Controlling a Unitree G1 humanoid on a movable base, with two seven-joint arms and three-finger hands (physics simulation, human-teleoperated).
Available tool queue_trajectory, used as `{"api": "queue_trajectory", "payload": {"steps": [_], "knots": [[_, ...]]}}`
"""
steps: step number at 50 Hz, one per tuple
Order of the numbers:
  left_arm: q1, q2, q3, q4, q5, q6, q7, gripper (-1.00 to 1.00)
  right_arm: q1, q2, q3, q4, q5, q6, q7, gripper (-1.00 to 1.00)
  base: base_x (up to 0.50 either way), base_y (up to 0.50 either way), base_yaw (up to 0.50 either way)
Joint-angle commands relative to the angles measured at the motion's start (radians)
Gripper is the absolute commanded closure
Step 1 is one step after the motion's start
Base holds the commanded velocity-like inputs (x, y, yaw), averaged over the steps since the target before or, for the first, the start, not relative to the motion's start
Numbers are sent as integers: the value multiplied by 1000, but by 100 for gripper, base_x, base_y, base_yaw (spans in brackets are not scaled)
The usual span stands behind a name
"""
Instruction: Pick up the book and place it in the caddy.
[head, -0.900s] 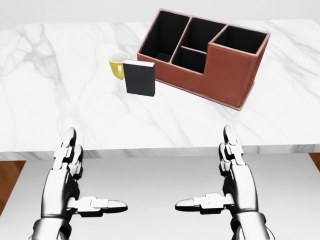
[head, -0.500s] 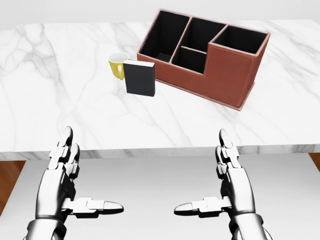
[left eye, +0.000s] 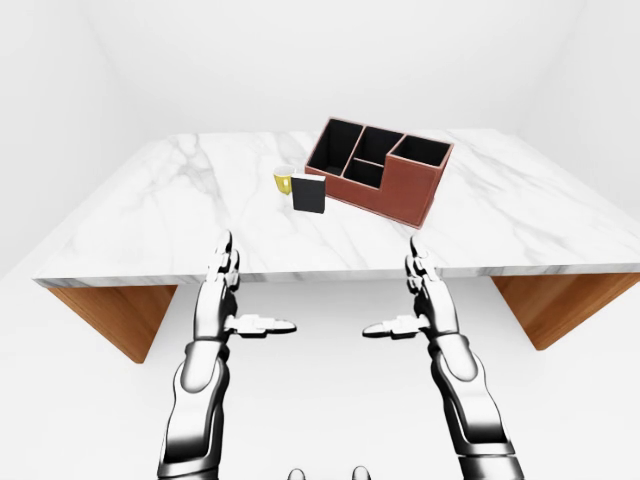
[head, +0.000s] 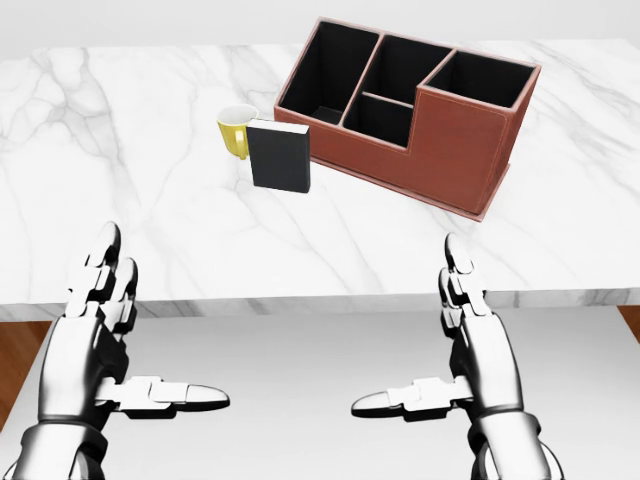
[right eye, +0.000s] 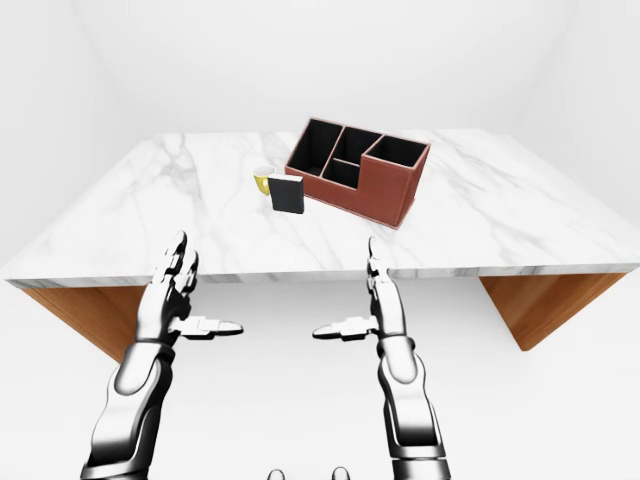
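Black book (head: 279, 156) standing upright on marble table (head: 120, 200), just beside yellow mug (head: 236, 130), near lower-left wall of brown leather caddy (head: 455, 150). Left hand (head: 95, 345) and right hand (head: 478, 345) hovering below table's near edge, both spread wide, holding nothing, well apart from book. Step in hand, judging: reaching for book. Advice: approaching from above, pinching book across its thin sides, avoiding nudging mug, lifting clear of caddy wall, then lowering into long left compartment (head: 325, 75).

Both hands up, empty, fingers spread

Left hand (head: 95, 345) and right hand (head: 470, 350) point to 12 o'clock (thumbs turned inward).
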Motion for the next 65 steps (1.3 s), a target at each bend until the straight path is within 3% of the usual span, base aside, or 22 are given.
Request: {"api": "queue_trajectory", "payload": {"steps": [1,21,36,61,65], "knots": [[-16,9,28,-71,-11,10,-13,-100,-10,-7,-10,-134,-17,39,12,-100,0,0,0],[-61,25,57,-137,-38,10,6,-100,-81,-31,-44,-273,-48,39,54,-100,0,0,0],[-49,23,52,-137,-24,10,3,-100,-49,-28,-22,-359,-68,39,105,-100,0,0,0],[-38,23,51,-79,-11,10,-4,-100,-37,-18,-14,-330,-86,39,94,-100,2,48,0],[-29,21,48,-76,-3,-6,-9,-100,-41,-16,-17,-327,-103,39,70,-100,1,3,0]]}}
